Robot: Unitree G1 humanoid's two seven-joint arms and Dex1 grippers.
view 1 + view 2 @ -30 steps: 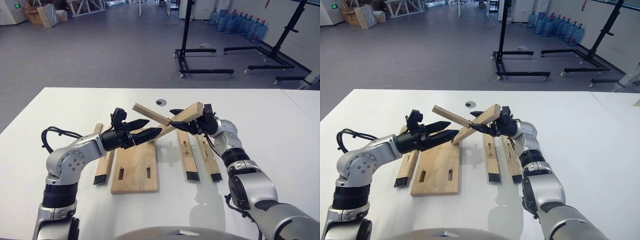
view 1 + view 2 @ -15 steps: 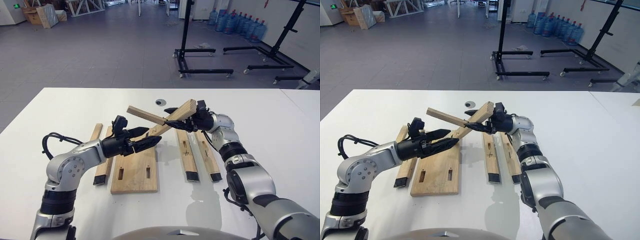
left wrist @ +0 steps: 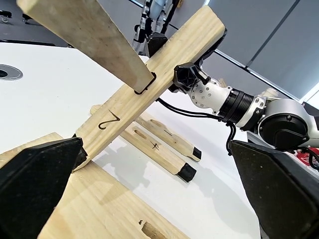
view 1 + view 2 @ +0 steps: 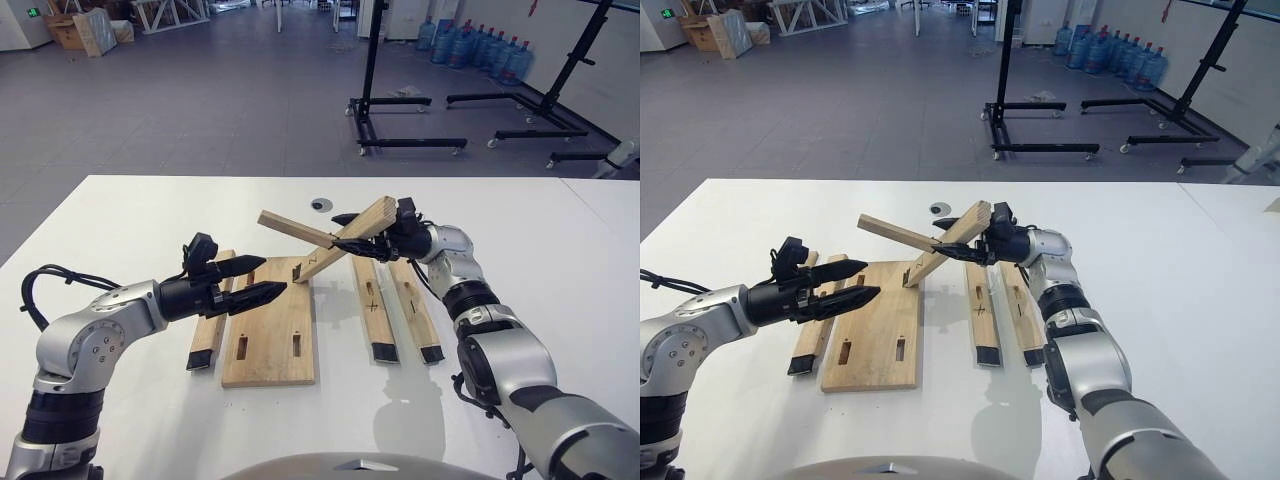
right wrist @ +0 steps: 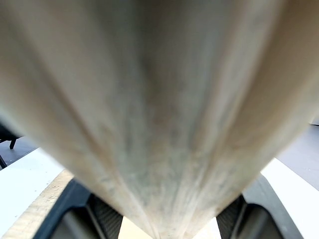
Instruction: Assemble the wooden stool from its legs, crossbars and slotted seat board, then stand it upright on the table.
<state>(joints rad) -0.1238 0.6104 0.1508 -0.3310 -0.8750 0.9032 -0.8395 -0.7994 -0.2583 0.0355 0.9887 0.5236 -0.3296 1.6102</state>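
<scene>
Left gripper (image 4: 272, 276) is being drawn back from the joint, spread wide and empty | tilted leg (image 4: 322, 258), crossbar (image 4: 293, 228) plugged in, is being kept clamped by right gripper (image 4: 352, 233), foot on seat board (image 4: 270, 335) | joint is being judged seated.

light: bright, even | shadows: soft, short on white table (image 4: 560, 250)
</scene>
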